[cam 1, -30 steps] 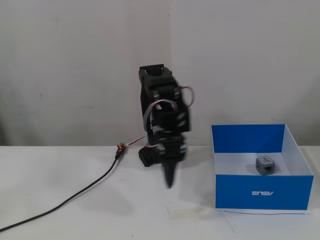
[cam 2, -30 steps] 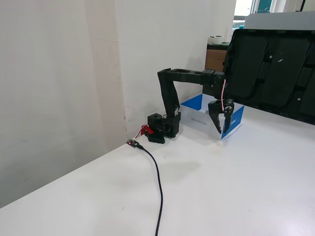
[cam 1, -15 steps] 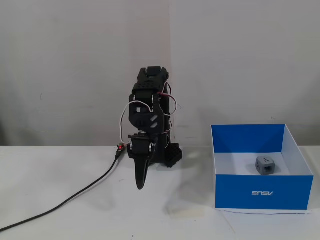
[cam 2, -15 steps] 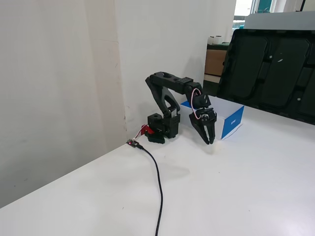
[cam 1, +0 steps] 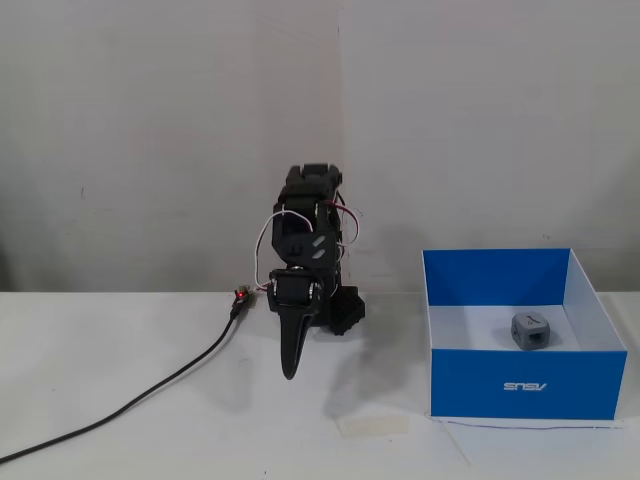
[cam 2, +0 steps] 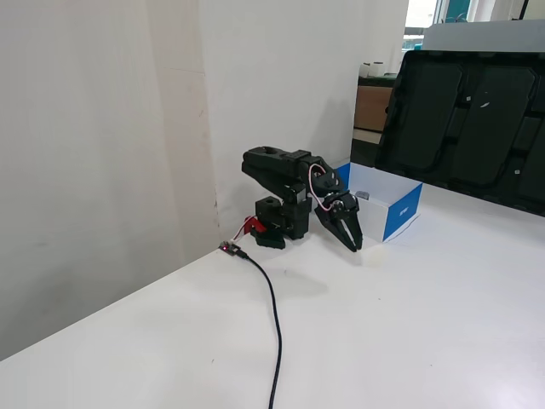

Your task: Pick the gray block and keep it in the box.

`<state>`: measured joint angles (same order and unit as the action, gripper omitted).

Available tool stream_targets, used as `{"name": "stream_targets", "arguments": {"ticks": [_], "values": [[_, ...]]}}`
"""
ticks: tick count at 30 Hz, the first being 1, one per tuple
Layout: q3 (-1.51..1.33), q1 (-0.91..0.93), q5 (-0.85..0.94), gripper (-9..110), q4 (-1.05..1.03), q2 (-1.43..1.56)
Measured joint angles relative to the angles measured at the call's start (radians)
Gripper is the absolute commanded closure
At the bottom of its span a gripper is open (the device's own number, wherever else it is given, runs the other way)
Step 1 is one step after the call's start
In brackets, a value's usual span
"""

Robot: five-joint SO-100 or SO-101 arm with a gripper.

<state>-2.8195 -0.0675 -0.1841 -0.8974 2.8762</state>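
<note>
The gray block (cam 1: 531, 331) lies on the white floor inside the blue box (cam 1: 524, 385), toward its right side; in another fixed view the block (cam 2: 364, 196) is a small gray spot in the box (cam 2: 400, 213). My gripper (cam 1: 291, 370) hangs folded in front of the arm's base, left of the box and well apart from it, its tip just above the table. In a fixed view the gripper (cam 2: 355, 245) points down and to the right with its fingers together and nothing between them.
A black cable (cam 1: 150, 389) runs from a red connector (cam 1: 240, 296) at the arm's base to the left table edge. A strip of tape (cam 1: 374, 426) lies on the table near the box. A black panel (cam 2: 477, 128) stands behind the table.
The arm has swung away from the box to the left and folded down toward its base. The gripper has dropped close to the table. The block stays in the box.
</note>
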Motion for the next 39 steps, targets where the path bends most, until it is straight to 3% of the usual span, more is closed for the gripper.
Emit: {"name": "stream_targets", "arguments": {"ticks": [12,39], "values": [[-0.190,-0.041,0.011,101,-0.199,0.434],[-0.199,-0.002,0.018,101,-0.296,0.434]]}}
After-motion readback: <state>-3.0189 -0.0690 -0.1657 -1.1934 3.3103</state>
